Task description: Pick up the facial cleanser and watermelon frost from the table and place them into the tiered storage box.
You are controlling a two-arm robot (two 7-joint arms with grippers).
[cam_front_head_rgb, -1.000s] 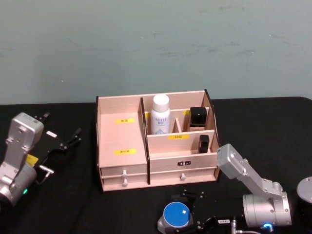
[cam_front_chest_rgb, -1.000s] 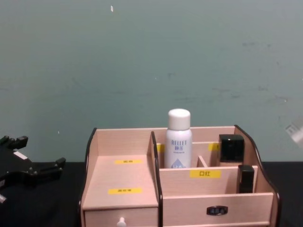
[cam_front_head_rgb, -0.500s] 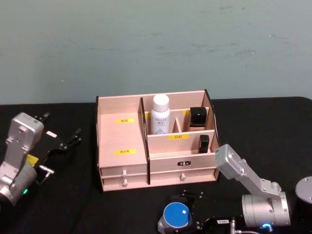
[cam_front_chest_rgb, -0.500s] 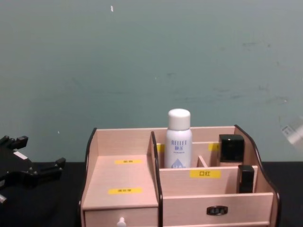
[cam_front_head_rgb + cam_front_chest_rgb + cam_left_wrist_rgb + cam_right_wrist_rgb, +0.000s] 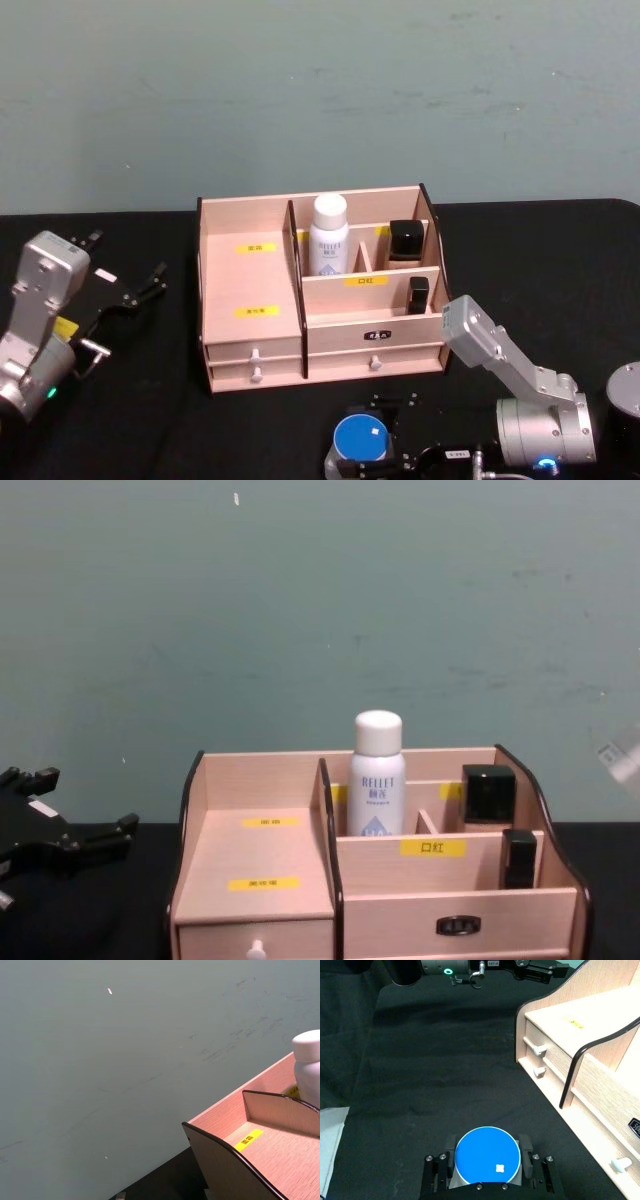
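Box: your box (image 5: 250, 285) stands mid-table (image 5: 150, 410), with its drawers (image 5: 325, 358) facing the robot.
In the box: a white bottle (image 5: 329, 238) stands upright in the rear compartment, just right of the tall divider. Two black cases sit further right, one at the back (image 5: 405, 240) and one in the front slot (image 5: 418, 292).
Right gripper: your right gripper (image 5: 487, 1160) is low at the near edge of the table, in front of the drawers. Its jaws are closing on a blue-capped tub (image 5: 360, 437), with a pad to each side (the wrist view looks straight down onto the cap).
Tub: it is apart from the box and is not over any compartment. I cannot tell whether it is clear of the table.
Left gripper: your left gripper (image 5: 125, 262) is parked well left of the box, jaws spread and holding nothing.
Done: probably one item. That assumes the white bottle is the cleanser, which its label does not settle for me.
Left: the tub, which I take to be the watermelon frost, has yet to go in. You would need to lift it over the front wall and set it in a free slot. The wide left tier is bare.
Progress: past halfway by my reckoning, with one grasp, one carry and one release to go.
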